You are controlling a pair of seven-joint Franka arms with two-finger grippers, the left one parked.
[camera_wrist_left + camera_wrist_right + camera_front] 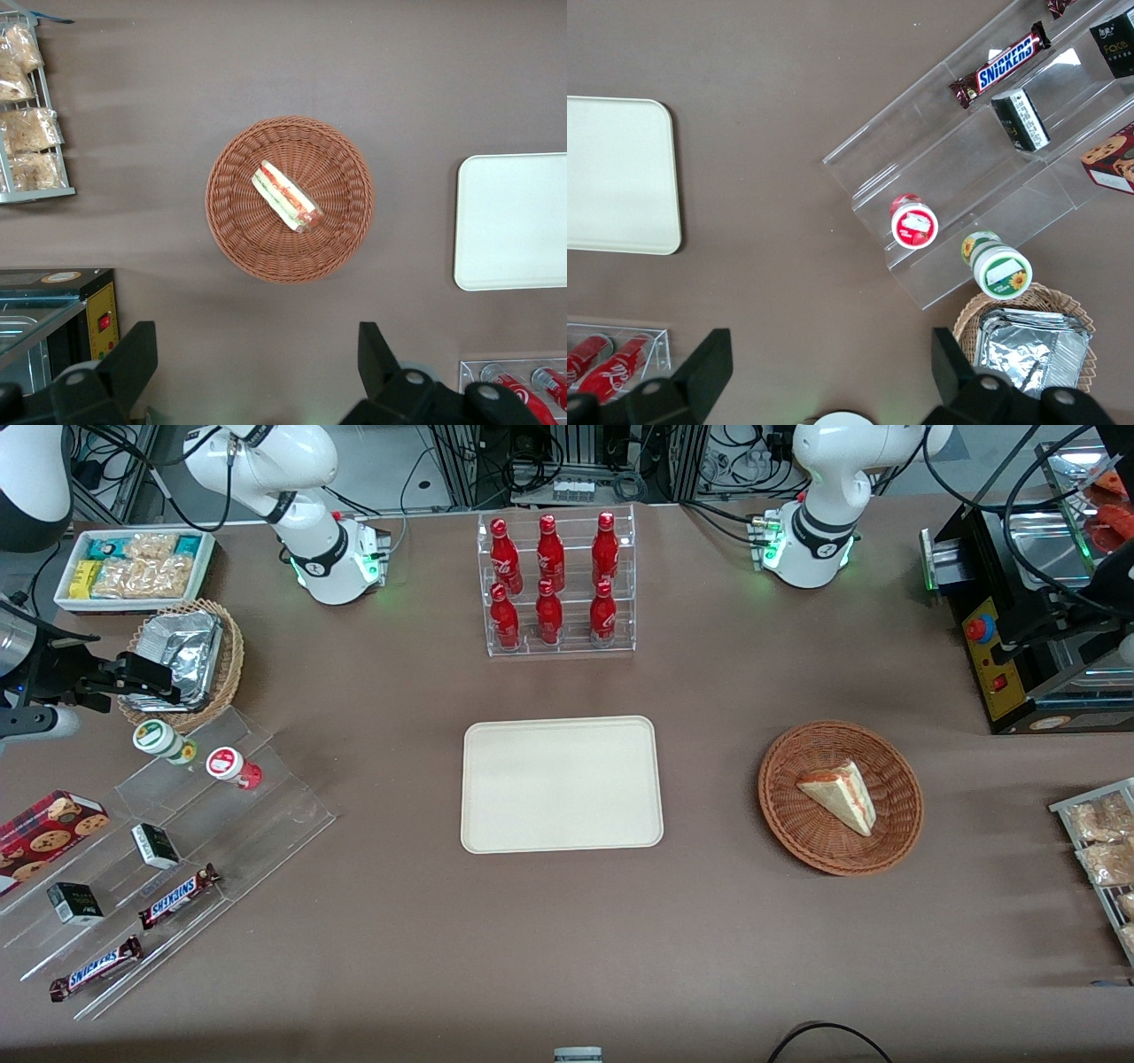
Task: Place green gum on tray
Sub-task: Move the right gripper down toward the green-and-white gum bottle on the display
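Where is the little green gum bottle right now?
The green gum stands on the clear stepped display rack at the working arm's end, beside the red-lidded bottle. The open gripper hovers just above it.

arm (pixel 292 514): white, black joint bands | base: green lights | gripper (pixel 142 677): black jaws

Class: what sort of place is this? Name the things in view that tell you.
Probably a robotics lab staged as a snack counter: red soda bottles in a clear rack, Snickers bars on acrylic steps beside the green gum, an empty tray. The open gripper hovers above the table near the steps.
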